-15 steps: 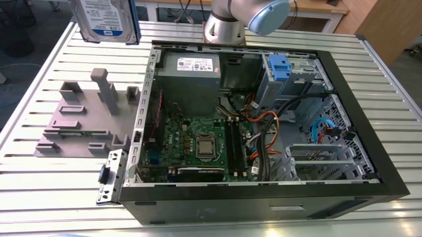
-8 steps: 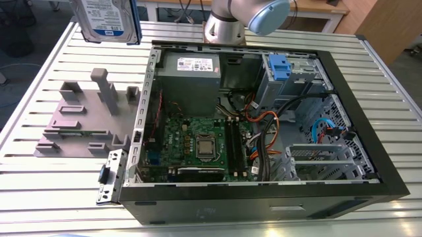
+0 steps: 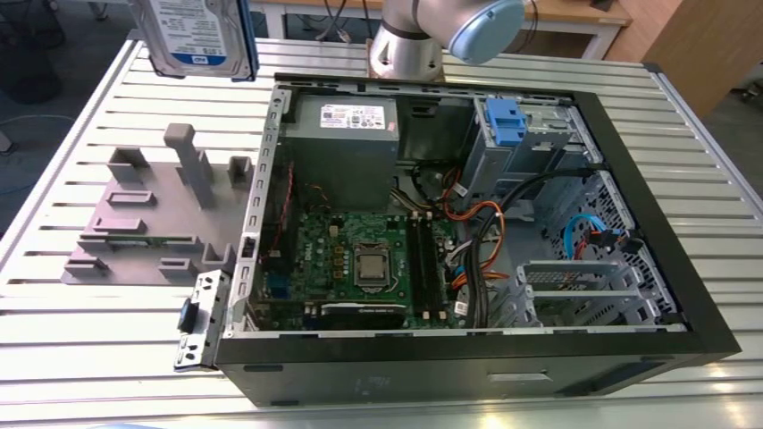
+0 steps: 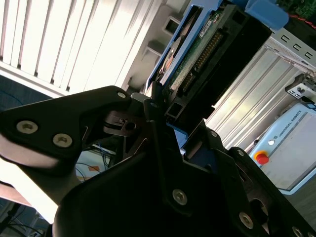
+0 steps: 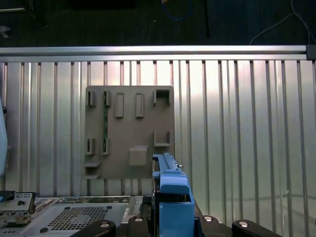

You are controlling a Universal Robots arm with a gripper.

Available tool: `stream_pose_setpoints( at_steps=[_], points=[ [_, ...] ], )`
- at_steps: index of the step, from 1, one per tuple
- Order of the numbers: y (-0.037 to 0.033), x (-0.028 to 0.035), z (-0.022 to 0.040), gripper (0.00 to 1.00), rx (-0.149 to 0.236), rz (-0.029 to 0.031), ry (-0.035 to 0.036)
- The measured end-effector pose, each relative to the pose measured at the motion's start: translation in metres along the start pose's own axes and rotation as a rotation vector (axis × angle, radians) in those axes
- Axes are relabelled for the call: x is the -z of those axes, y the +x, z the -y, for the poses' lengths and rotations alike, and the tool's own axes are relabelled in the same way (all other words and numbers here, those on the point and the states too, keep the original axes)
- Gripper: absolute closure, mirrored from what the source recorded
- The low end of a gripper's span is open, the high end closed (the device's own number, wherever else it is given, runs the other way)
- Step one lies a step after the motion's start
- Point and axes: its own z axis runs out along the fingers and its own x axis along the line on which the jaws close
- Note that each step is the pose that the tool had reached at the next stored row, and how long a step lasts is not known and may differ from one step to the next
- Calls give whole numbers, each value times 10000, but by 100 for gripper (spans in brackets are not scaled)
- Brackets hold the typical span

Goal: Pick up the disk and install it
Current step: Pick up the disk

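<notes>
The disk, a silver drive with a white-and-blue label and blue rails, hangs upright high above the table's far corner on the exterior view's left, over the grey holder. In the second wrist view my gripper is shut on the disk, black fingers clamping its blue-railed end; its green circuit board and connector face the camera. In the first wrist view the disk's blue rail stands edge-on above the slatted table.
An open computer case lies on the slatted table, with a grey drive bay and fixed blue bracket at its far end. The grey slotted holder stands beside the case. The arm's base rises behind it.
</notes>
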Motion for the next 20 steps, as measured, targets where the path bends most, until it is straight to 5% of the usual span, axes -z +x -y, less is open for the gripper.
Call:
stream_pose_setpoints(
  at_steps=[20],
  points=[
    [-2, 2, 66, 63, 0, 0, 0]
  ],
)
